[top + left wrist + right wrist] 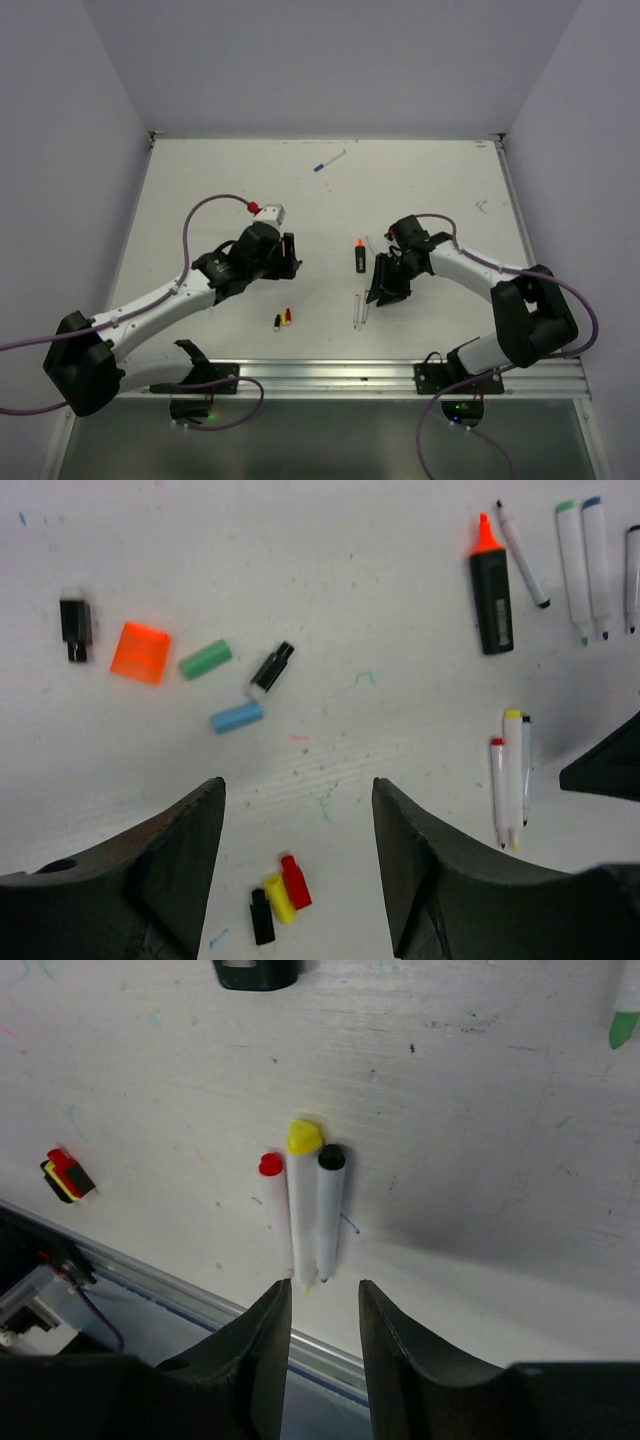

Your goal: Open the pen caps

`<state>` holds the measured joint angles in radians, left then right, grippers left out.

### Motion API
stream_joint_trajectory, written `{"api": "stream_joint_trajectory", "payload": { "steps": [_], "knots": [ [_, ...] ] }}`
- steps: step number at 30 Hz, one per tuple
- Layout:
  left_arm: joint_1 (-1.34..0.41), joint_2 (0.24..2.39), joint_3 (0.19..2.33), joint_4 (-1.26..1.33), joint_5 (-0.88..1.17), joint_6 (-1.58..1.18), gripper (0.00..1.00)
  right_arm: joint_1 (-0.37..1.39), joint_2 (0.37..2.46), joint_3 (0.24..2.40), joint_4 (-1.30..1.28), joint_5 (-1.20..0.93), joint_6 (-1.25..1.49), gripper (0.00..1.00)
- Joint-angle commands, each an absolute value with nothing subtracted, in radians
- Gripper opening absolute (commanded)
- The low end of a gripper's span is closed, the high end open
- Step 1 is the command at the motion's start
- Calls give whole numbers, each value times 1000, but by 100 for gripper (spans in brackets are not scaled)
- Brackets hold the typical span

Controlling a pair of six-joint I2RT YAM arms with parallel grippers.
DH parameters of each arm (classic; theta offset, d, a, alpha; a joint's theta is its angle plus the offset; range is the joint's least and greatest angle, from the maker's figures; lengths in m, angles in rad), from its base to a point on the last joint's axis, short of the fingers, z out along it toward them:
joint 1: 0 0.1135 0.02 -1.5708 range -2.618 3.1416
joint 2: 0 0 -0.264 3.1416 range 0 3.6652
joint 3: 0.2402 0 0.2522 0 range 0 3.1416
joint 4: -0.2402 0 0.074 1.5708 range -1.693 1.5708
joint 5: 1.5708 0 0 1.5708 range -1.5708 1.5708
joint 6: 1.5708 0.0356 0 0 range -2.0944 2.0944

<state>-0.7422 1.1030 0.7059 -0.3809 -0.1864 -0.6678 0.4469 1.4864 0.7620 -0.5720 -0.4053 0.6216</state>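
The left gripper (298, 790) is open, its jaws wide apart with nothing held. In the gap between them, back toward the wrist, a black cap (261, 917), a yellow cap (279, 899) and a red cap (295, 881) lie side by side, touching one another, on the white table (350, 600). More loose caps lie ahead of the jaws, to the left of the gap. The blue cap (237, 717) is nearest, with a second black cap (272, 666) just beyond it. Then come the green cap (205, 659) and the chunky orange cap (140, 652) close beside it. A third black cap (75, 630) lies farthest left. Ahead and well to the right lies the black highlighter (490, 585), its orange tip bare. The right gripper (323, 1290) is open too, its jaws a narrower way apart and nothing between them. Just ahead of its fingertips, in line with the gap, three thin pens lie parallel: the red-ended pen (273, 1210), the yellow-ended pen (303, 1210) and the black-ended pen (328, 1215). The last two touch each other. Their coloured ends point away from the jaws.
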Motion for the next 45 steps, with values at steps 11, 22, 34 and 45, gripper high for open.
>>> {"api": "stream_joint_trajectory", "payload": {
  "steps": [11, 22, 34, 45],
  "knots": [
    [-477, 1750, 1406, -222, 69, -22, 100, 451, 1312, 1006, -868, -396, 586, 46],
    [-385, 2232, 1907, -143, 317, 156, 98, 451, 1241, 1016, -937, -371, 589, 47],
    [-348, 2467, 2052, 75, 364, 147, 93, 451, 1252, 974, -882, -379, 597, 47],
    [-334, 2608, 2175, 132, 390, 156, 97, 451, 1289, 982, -844, -391, 594, 46]
  ]
}}
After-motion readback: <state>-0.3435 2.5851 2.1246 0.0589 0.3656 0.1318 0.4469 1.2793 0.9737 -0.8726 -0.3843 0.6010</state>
